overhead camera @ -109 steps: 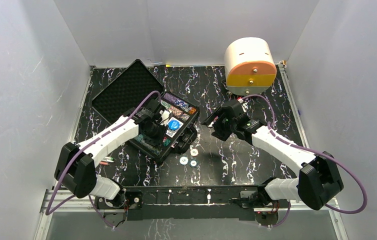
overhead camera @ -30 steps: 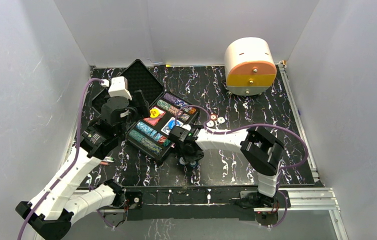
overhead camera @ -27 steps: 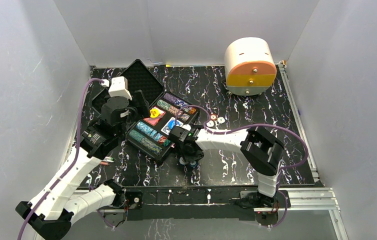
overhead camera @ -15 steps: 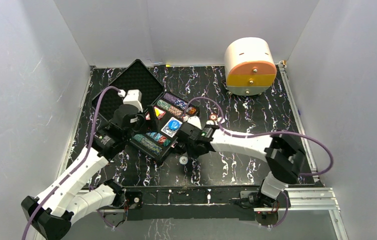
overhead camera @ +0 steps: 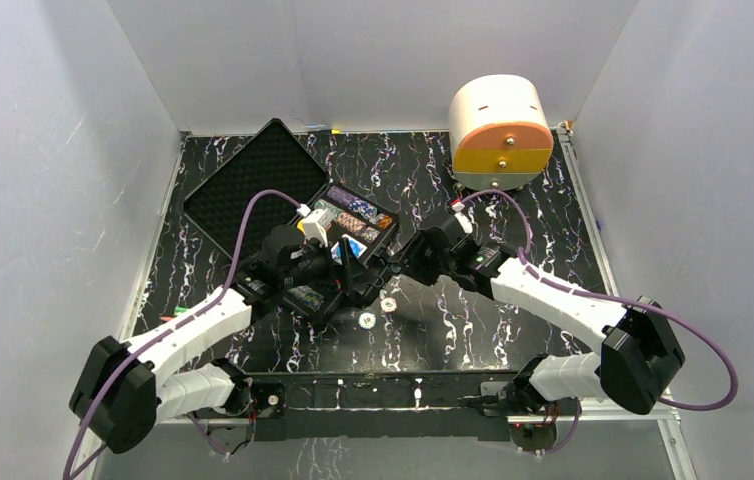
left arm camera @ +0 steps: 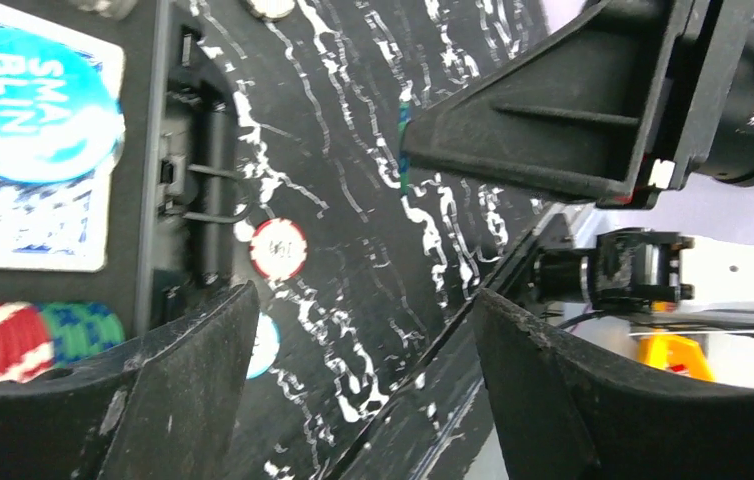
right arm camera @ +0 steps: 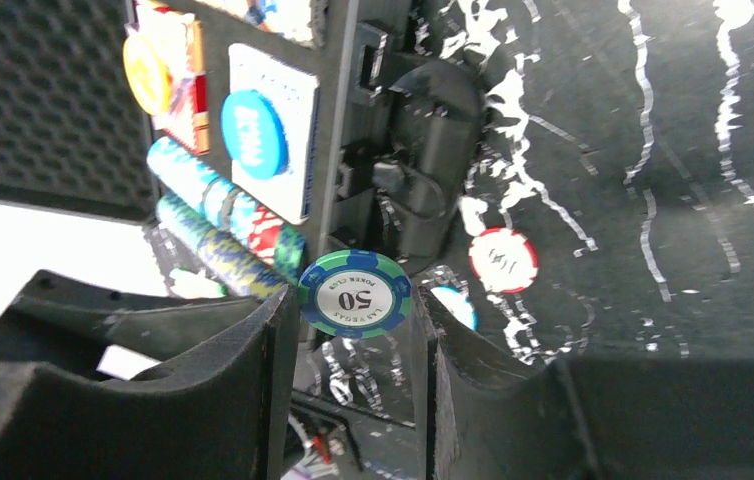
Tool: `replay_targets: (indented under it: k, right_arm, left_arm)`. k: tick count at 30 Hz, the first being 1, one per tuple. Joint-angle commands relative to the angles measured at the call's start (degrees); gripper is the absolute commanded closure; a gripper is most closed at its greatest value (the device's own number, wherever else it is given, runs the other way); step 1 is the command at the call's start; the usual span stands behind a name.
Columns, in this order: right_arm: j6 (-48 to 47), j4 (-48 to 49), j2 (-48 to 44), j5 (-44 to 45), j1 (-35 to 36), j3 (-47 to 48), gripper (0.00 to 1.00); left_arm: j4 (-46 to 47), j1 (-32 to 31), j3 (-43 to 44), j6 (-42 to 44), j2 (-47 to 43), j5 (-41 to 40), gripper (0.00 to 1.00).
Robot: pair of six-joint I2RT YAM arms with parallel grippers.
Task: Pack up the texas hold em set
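From above, the black rectangular hard plastic case (overhead camera: pixel 390 236) lies open on the black, white-veined marble-look surface (overhead camera: pixel 423 170). Its lid, lined with dimpled foam (overhead camera: pixel 248 185), is laid back to the left rear. The left hand (overhead camera: pixel 353 280) and the right hand (overhead camera: pixel 411 252) nearly meet at the case's near-right corner. A pale round chip (overhead camera: pixel 367 320) lies loose on the surface just in front. A rounded white-and-orange drawer box (overhead camera: pixel 500 130) stands well behind.

The left wrist view shows the left hand's (left arm camera: pixel 365 300) matte black fingers spread wide with nothing between them. Below, a red-and-white round chip (left arm camera: pixel 279 248) lies beside the case's latch (left arm camera: pixel 198 190). A glossy blue disc (left arm camera: pixel 23 110) rests on a blue-patterned card deck (left arm camera: pixel 23 225) inside the case.

In the right wrist view, the right hand (right arm camera: pixel 355 300) pinches a green-rimmed poker chip marked 50 (right arm camera: pixel 355 293) by its edges, face to the camera, near the case's latch side. Rows of ridged multicoloured chips (right arm camera: pixel 218 215) stand on edge in the case, and a yellow disc (right arm camera: pixel 146 62) sits on the red deck (right arm camera: pixel 183 85).
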Motion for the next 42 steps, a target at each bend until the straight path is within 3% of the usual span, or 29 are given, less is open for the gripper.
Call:
replay_targets:
  k: [1, 14, 20, 26, 29, 31, 34, 36, 42]
  right_arm:
    - [5.4, 5.8, -0.7, -6.1, -0.6, 1.0, 0.56]
    - [8.5, 9.4, 1.7, -13.1, -0.8, 1.3, 0.56]
    - [8.8, 9.8, 2.9, -14.9, -0.8, 1.8, 0.57]
    - [9.3, 10.7, 4.0, -16.6, -0.8, 2.1, 0.57]
    - [9.2, 10.8, 4.5, -17.2, -0.8, 2.4, 0.55]
    - [8.1, 10.0, 4.6, -16.9, -1.0, 2.9, 0.49]
    - [4.3, 7.5, 4.4, -15.5, -2.1, 4.4, 0.27]
    - [1.6, 4.1, 3.5, -13.0, -3.3, 6.1, 0.19]
    - [-2.7, -1.2, -1.9, -5.3, -8.0, 5.1, 0.17]
  left_arm:
    - [15.8, -1.2, -2.5, -6.5, 2.3, 3.0, 0.27]
    - [21.3, -1.7, -1.8, -7.0, 6.5, 0.7, 0.54]
    - [18.1, -1.7, -0.4, -6.7, 6.4, -3.5, 0.74]
    - [17.7, -1.7, 0.6, -5.4, 6.9, -2.2, 0.98]
    - [16.6, -1.7, 0.8, -3.7, 6.6, -2.1, 1.00]
    - [14.1, -1.7, 1.6, -1.2, 6.1, -2.8, 1.00]
    - [6.2, -1.7, 4.8, 4.8, 5.2, -4.6, 1.00]
    - [-1.7, -1.7, 8.0, 9.9, 5.0, -5.4, 1.00]
    - [-25.5, -1.7, 17.5, 25.7, 6.5, -10.7, 1.00]
